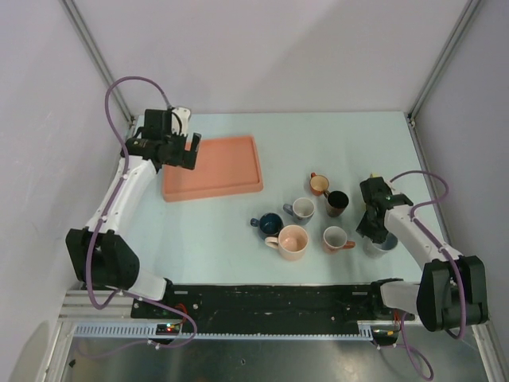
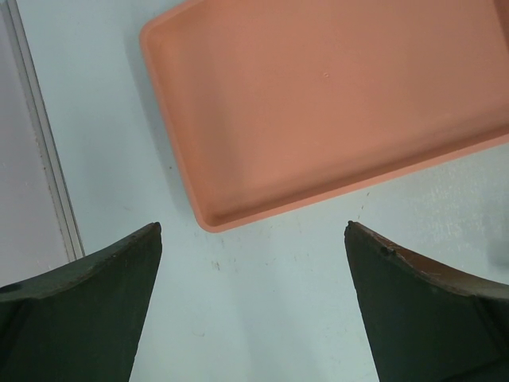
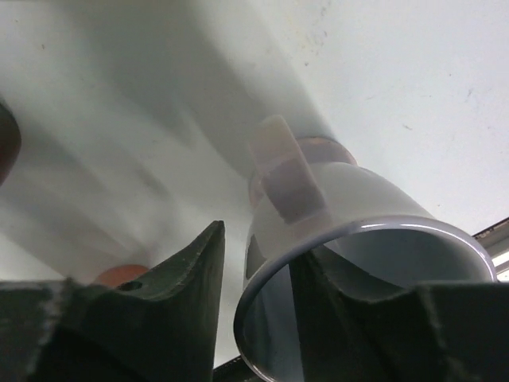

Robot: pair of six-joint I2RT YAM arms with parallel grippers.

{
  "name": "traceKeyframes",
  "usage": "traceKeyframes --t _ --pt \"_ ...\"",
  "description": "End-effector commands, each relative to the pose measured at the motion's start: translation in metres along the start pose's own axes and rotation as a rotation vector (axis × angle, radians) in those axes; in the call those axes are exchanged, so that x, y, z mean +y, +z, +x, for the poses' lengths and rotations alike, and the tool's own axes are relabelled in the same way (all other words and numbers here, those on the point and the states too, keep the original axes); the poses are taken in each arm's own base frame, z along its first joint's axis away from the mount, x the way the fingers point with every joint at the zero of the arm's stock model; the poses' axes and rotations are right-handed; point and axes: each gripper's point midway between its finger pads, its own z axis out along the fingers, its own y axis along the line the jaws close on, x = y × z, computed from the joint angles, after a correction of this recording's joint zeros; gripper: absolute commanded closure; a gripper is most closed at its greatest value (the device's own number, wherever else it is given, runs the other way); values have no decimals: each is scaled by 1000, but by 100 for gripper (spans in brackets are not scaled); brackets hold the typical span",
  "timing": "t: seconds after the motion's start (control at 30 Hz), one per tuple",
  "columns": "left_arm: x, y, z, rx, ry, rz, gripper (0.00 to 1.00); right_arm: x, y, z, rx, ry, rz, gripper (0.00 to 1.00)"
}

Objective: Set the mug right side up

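A grey-white mug stands mouth up at the right side of the table, under my right gripper. In the right wrist view its rim and handle take up the lower right part of the frame. One finger of my right gripper is inside the mug. The other finger is outside, with a slim gap to the wall, so the jaws stand slightly apart and loose of the rim. My left gripper hangs wide open and empty at the far left.
Several upright mugs cluster mid-table: orange, dark brown, grey, navy, pink and peach-and-white. A salmon tray lies at the back left, its corner below my left gripper.
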Motion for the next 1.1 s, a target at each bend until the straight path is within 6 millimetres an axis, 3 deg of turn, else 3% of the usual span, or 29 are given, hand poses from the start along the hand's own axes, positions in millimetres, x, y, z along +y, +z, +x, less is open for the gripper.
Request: traceKeyframes --t 0.0,0.07,0.17,0.23,0.37,0.57,0.67,0.83,0.9,1.07 --pt "5 -12 -11 -73 -64 -13 0 7 -6 -10 -50 31 -52 51" --pt "5 -12 -11 -81 -79 -9 0 7 -15 -14 -68 36 -71 40" --pt "3 -14 -11 -100 -114 -2 0 8 -36 -24 -111 30 -108 12" --pt "3 -16 -11 -122 -155 9 0 10 -51 -32 -145 20 -147 3" --pt "3 -31 -19 -203 -206 12 0 14 -84 -50 -243 -21 -233 1" --pt "23 -66 -19 -320 -382 -15 0 25 -128 -89 -520 -82 -378 0" --pt "35 -75 -2 -356 -400 -53 0 29 -129 -98 -611 -104 -393 1" --pt "41 -109 36 -501 -261 -160 0 27 -117 -100 -689 -79 -362 1" --pt "38 -111 56 -546 -240 -180 0 27 -113 -95 -708 -69 -375 1" --pt "27 -90 104 -545 -336 -187 0 24 -101 -79 -746 -43 -405 1"
